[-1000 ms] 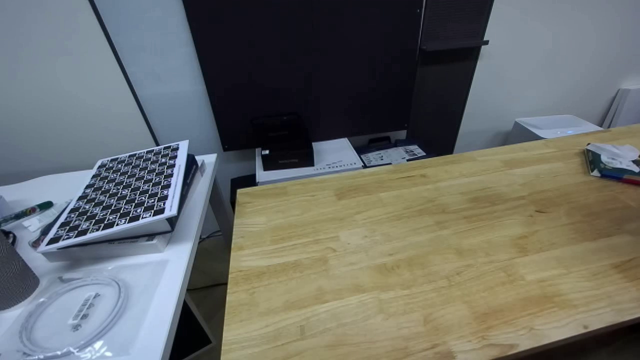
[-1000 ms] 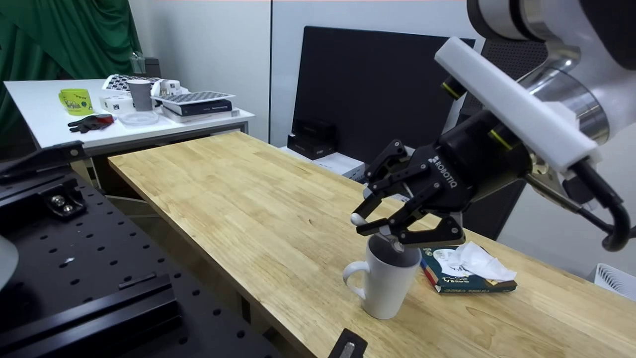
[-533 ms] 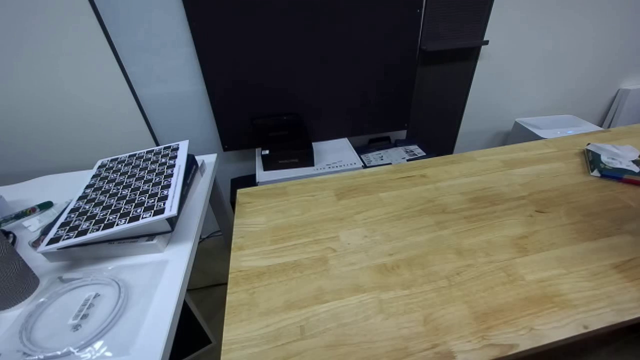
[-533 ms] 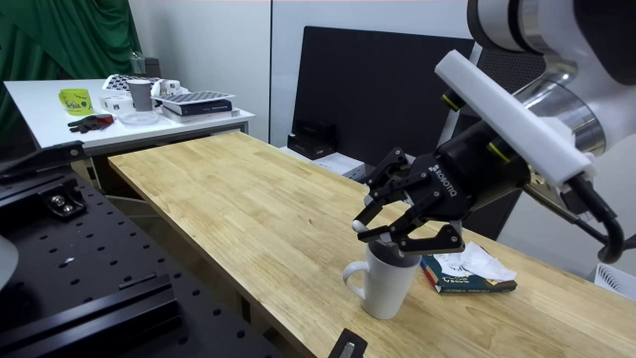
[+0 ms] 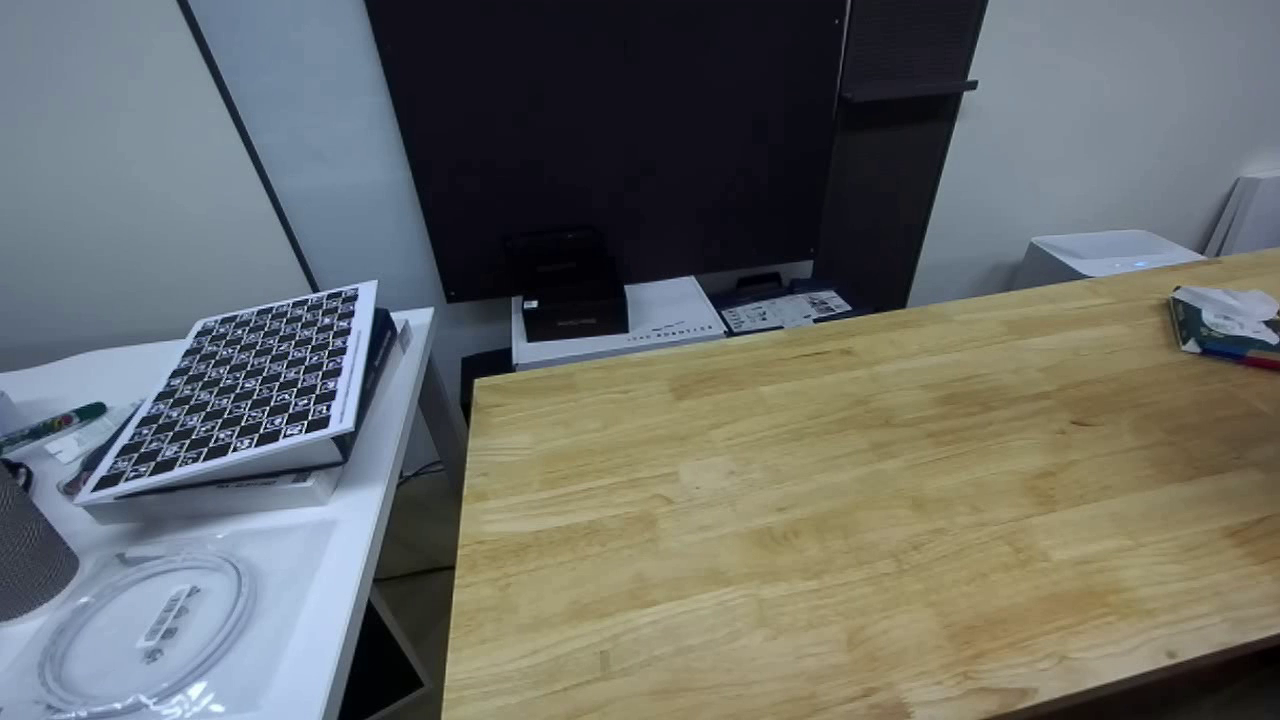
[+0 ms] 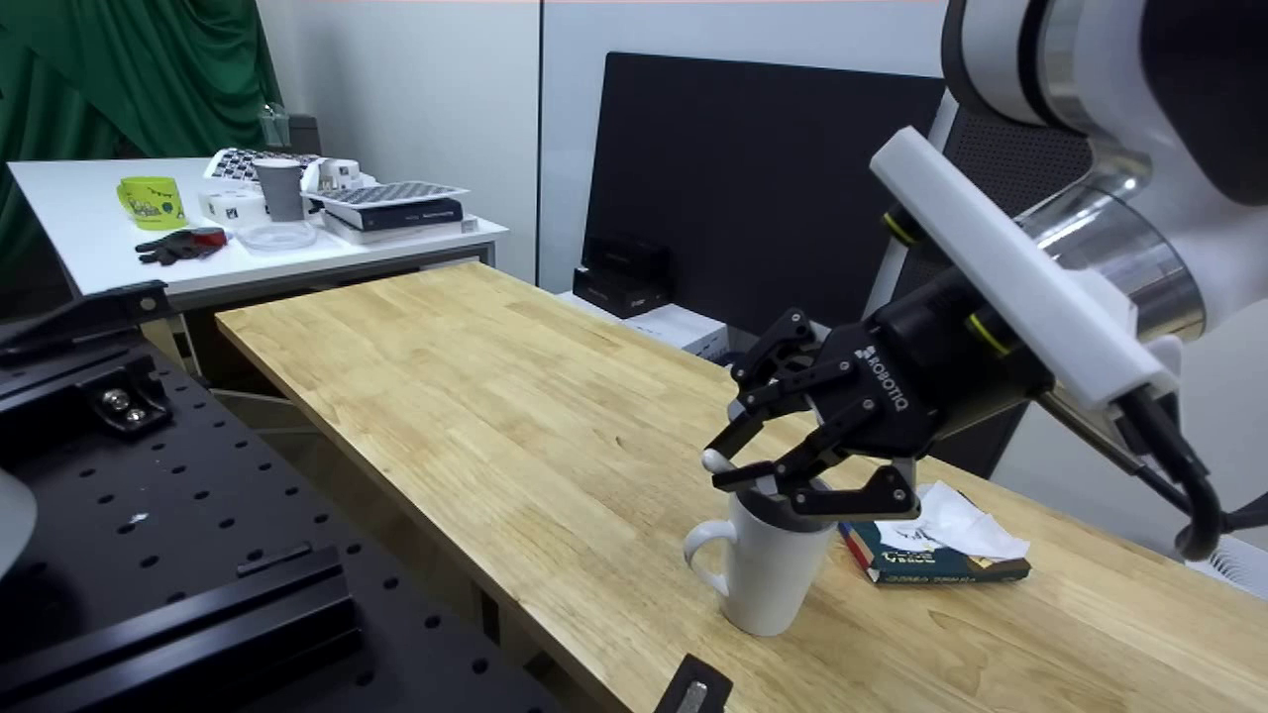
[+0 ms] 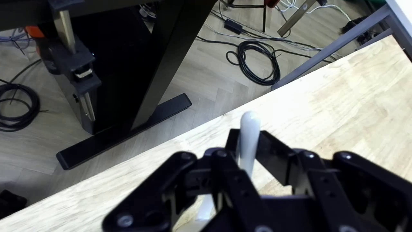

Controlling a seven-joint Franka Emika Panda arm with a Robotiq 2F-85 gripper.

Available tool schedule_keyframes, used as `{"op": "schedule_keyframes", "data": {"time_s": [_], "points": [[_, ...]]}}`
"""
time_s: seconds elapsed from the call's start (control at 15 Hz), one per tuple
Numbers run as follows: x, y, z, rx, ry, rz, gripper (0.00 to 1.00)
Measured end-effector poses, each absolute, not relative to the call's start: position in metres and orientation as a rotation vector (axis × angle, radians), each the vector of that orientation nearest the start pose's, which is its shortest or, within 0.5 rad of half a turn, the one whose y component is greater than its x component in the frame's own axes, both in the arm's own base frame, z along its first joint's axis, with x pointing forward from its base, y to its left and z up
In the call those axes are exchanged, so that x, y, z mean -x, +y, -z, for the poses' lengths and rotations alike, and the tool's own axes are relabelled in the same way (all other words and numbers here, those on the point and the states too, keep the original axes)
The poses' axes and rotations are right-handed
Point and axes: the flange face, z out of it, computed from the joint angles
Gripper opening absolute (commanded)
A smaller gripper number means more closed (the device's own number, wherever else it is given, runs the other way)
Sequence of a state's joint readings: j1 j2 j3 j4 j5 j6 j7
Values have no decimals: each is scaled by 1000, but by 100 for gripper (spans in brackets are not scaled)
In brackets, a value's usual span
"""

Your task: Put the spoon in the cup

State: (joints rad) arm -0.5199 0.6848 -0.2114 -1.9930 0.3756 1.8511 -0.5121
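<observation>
Robotiq gripper (image 6: 735,462) pinched shut on the spoon (image 7: 249,138), over the white mug (image 6: 778,574)
Mug's near the edge of the wooden table (image 6: 475,396); ROBOTIQ logo (image 6: 884,380) readable

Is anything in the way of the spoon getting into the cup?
Nothing visible stands in the way: the gripper holds the spoon right at the mouth of the cup. The gripper hides the spoon's lower end, so I can't tell whether it's inside.

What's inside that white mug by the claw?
Only some grey inner wall shows in the mug. The gripper, shut on the spoon, blocks part of the opening; the bottom and the spoon's lower end cannot be seen.
</observation>
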Motion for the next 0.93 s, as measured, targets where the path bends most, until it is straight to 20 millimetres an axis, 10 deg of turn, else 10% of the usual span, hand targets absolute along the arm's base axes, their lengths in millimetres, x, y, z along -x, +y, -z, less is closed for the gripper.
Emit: {"op": "schedule_keyframes", "data": {"time_s": [0.2,0.33,0.93], "points": [[-384,-318,-84,2388,600,-711,5],[-386,-316,-80,2391,602,-700,47],[-396,-316,-80,2417,592,-674,100]]}}
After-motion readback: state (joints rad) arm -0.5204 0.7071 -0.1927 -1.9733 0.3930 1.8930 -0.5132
